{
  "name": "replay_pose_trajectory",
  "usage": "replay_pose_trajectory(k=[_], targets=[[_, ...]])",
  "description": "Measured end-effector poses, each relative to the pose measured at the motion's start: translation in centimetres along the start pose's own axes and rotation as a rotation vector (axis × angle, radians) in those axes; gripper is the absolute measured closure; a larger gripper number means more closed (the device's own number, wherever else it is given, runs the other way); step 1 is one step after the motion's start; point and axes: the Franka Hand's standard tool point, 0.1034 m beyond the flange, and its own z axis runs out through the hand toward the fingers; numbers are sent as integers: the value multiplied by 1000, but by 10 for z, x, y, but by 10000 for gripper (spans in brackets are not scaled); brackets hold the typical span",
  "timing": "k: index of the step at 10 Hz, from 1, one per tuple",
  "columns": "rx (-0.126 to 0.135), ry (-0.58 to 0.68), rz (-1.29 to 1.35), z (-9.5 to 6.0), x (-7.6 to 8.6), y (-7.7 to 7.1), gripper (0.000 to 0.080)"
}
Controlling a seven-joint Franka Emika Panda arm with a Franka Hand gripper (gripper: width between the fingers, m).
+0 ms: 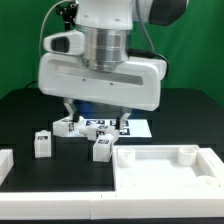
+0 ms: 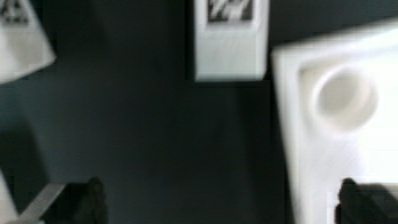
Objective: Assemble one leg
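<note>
Several legs, small white blocks with black-and-white tags, stand on the black table: one (image 1: pixel 103 148) by the corner of the large white panel (image 1: pixel 165 172), one (image 1: pixel 42 143) further to the exterior view's left, and two (image 1: pixel 66 125) (image 1: pixel 121 126) under the arm. My gripper (image 1: pixel 93 115) hangs above the table between them. In the wrist view the gripper (image 2: pixel 222 205) is open and empty, its fingertips (image 2: pixel 80 200) wide apart. A leg (image 2: pixel 231 40) stands ahead beside the panel (image 2: pixel 338 150). Another leg (image 2: pixel 18 40) shows at the edge.
The marker board (image 1: pixel 105 123) lies behind the legs under the arm. The panel has round corner sockets (image 2: pixel 342 95) and a raised rim. Another white part (image 1: pixel 5 165) lies at the exterior view's left edge.
</note>
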Motion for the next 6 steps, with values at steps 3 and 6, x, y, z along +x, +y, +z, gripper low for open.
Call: replay_pose_trajectory(k=[3,6], targets=[[5,67,-20,7,-21,-6,151],[4,65,-18,8,-22,-5,151]])
